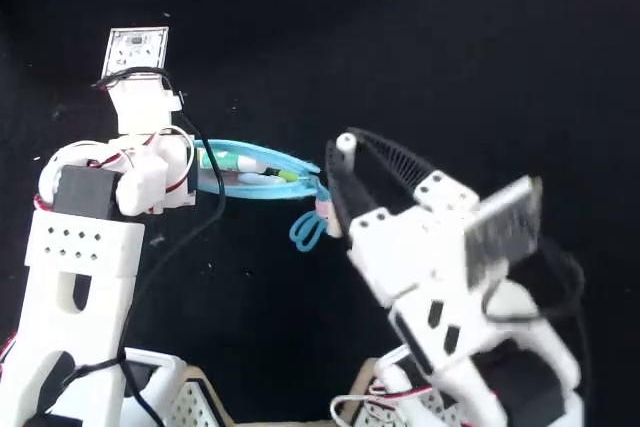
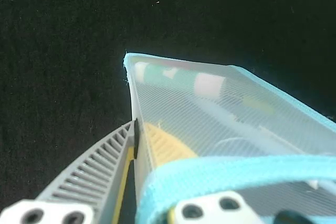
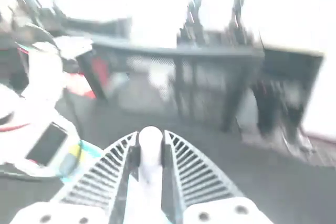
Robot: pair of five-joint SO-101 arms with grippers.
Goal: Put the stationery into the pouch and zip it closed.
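Pouch (image 2: 220, 124) clamped in left gripper (image 2: 137, 129), right gripper (image 3: 150, 134) beside its other end, seemingly pinching white piece (image 3: 150, 153)

Nothing here can be read. The small white square board (image 1: 138, 47) on top of the left arm (image 1: 85, 237) carries dark marks, too small to make out as letters or numbers. Through the translucent white mesh pouch with light-blue edging (image 2: 220, 129), the stationery (image 2: 157, 73) shows green, white and yellow bands, but I can make out no lettering on them.
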